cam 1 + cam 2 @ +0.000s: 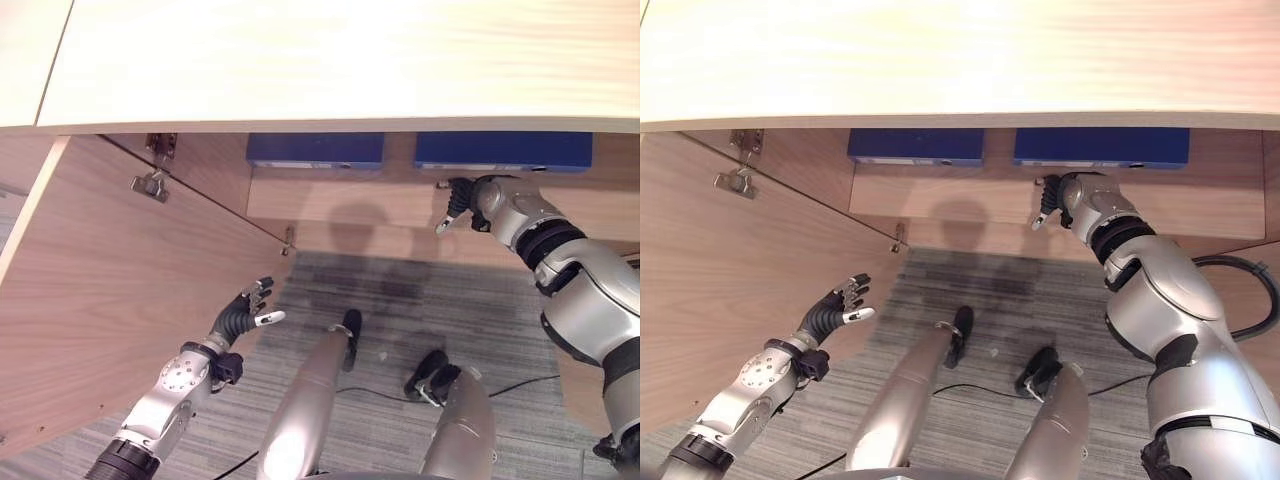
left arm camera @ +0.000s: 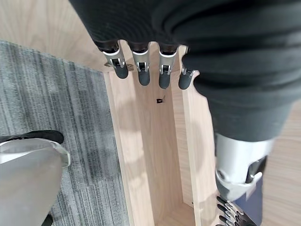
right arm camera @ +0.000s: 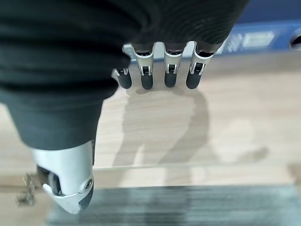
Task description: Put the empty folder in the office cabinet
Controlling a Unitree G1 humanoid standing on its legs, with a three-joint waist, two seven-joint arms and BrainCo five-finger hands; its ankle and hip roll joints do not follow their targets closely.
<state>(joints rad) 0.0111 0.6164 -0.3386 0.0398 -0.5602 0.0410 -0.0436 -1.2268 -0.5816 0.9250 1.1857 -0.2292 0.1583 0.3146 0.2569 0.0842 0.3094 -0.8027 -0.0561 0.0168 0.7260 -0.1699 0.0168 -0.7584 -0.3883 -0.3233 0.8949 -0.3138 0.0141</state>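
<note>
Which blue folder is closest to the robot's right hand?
The blue folder on the right. The right hand sits just in front of it, while the other blue folder lies further left on the shelf.

Open wooden cabinet: its upper shelf [image 1: 400, 205] carries two blue folders, the left folder [image 1: 315, 150] and the right folder [image 1: 503, 151], apart. Grey striped carpet floor [image 1: 400, 300] lies below.
</note>
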